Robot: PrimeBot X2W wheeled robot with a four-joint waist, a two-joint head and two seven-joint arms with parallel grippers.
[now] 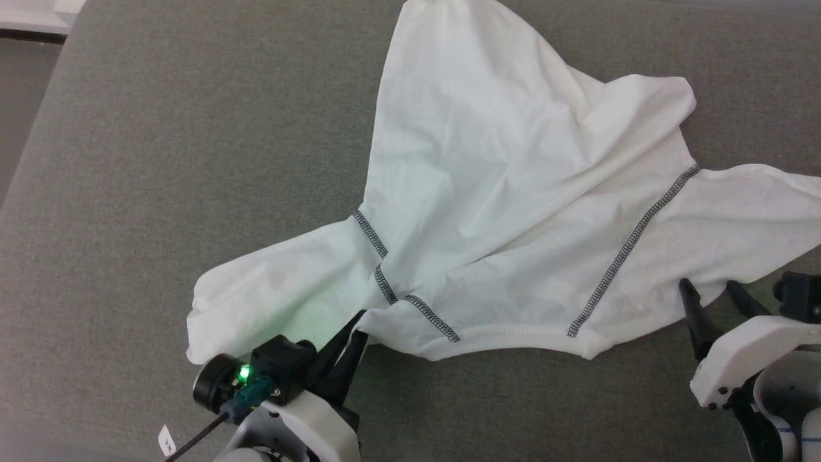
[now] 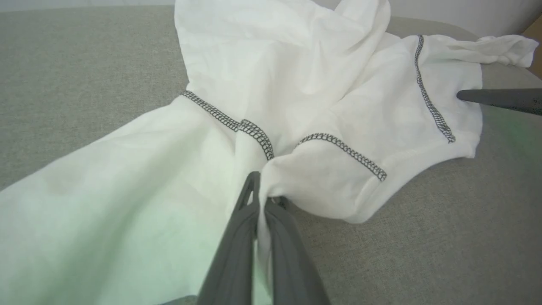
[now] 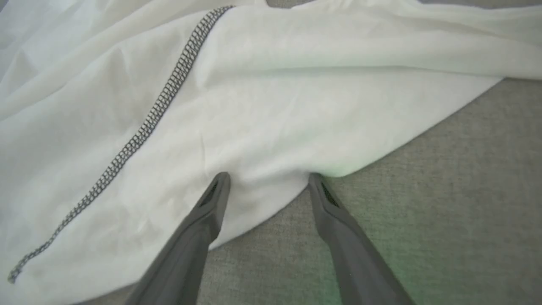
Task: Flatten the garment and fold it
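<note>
The garment [image 1: 507, 192], a thin white top with dark zigzag seams, lies rumpled across the grey surface, one sleeve reaching left and one right. My left gripper [image 1: 359, 319] is shut on the garment's near hem beside the left sleeve seam; in the left wrist view the fabric [image 2: 296, 178] is pinched between the two dark fingers [image 2: 258, 199]. My right gripper [image 1: 707, 287] stands open at the garment's lower right edge. Seen from the right wrist, its fingertips [image 3: 220, 180] straddle the cloth's edge [image 3: 271, 186].
A grey fabric surface [image 1: 160, 160] carries everything, with bare room to the left and along the near side. A white ledge [image 1: 38, 16] sits past its far left corner. The right gripper's finger [image 2: 499, 99] crosses the left wrist view at right.
</note>
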